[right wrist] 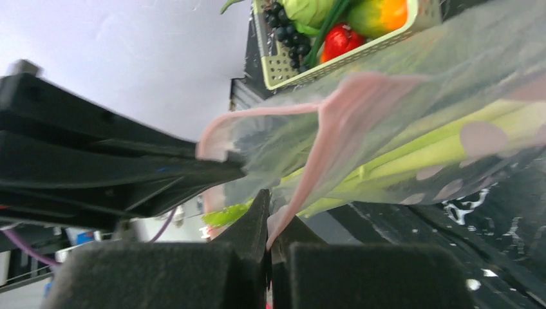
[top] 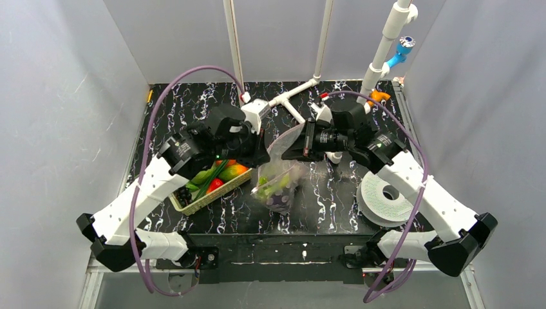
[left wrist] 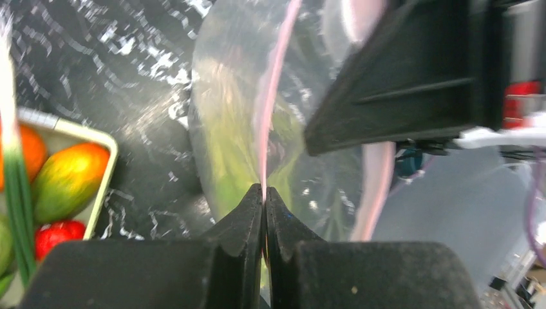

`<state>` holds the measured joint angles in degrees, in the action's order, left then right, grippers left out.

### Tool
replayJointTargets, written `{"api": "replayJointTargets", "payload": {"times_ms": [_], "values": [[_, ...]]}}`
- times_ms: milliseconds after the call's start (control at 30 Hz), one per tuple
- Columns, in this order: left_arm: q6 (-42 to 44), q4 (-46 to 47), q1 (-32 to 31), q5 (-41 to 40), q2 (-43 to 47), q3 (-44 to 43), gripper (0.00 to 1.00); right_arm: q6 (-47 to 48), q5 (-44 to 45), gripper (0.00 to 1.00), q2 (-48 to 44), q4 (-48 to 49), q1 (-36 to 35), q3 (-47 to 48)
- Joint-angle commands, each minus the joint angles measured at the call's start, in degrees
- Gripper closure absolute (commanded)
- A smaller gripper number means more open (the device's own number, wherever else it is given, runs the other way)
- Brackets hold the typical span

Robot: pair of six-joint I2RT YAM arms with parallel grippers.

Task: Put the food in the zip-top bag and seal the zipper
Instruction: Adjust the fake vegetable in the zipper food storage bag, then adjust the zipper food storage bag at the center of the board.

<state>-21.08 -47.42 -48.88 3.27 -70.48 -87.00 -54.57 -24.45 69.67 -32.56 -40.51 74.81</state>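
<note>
Over marbled table [top: 335, 206], left pincer [left wrist: 264, 193] and right pincer [right wrist: 270, 206] clamp zipper [left wrist: 273, 96].

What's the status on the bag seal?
Both shut on zipper: left gripper, right gripper. Some greens in bag, held between arms. More food in basket.

The table [top: 335, 215] has a black top with white veins like marble; the left wall [top: 64, 96], the back wall [top: 277, 32] and the right wall [top: 489, 84] are plain grey and close it in on three sides; white pipes [top: 384, 48] rise at the far right corner, one bearing a blue fitting [top: 404, 45]; the light is even and soft.
</note>
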Motion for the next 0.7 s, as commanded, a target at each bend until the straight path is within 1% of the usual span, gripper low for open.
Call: {"api": "replayJointTargets", "payload": {"times_ms": [0, 67, 200, 267, 367, 500, 600, 633, 667], "values": [[1.1, 0.5, -0.1, 11.5, 1.5, -9.4, 1.0, 13.0, 8.1, 0.99, -3.9, -7.8, -1.5, 8.8], [-1.3, 0.9, -0.1, 12.4, 1.5, -9.7, 1.0, 17.0, 12.1, 0.99, -5.5, -9.3, -2.7, 9.6], [-2.7, 3.2, 0.0, 10.8, 0.8, -1.9, 1.0, 18.1, 15.6, 0.97, -7.0, -6.2, -2.8, 5.2], [-2.5, 0.3, 0.3, 8.5, -2.1, -0.6, 1.0, 17.8, 17.2, 0.98, -6.0, -5.2, -2.3, 3.4], [-2.4, -3.3, 0.6, 7.0, -4.8, -2.3, 1.0, 18.1, 17.3, 0.99, -4.0, -6.6, -1.9, 4.5], [-2.2, 2.9, 0.6, 12.2, -0.6, -1.9, 1.0, 21.0, 20.8, 0.99, -3.5, -9.9, -1.8, 8.0], [-2.4, 8.3, 0.6, 15.3, 2.3, -1.0, 1.0, 22.0, 20.8, 0.99, -2.9, -12.7, -1.8, 12.0], [-2.8, 9.8, 0.6, 15.0, 2.8, -0.2, 1.0, 22.0, 19.9, 0.99, -3.1, -12.6, -1.8, 12.5], [-3.4, 10.1, 0.6, 12.7, 3.1, 0.5, 1.0, 21.8, 18.6, 0.99, -3.4, -11.7, -1.8, 12.2]]}}
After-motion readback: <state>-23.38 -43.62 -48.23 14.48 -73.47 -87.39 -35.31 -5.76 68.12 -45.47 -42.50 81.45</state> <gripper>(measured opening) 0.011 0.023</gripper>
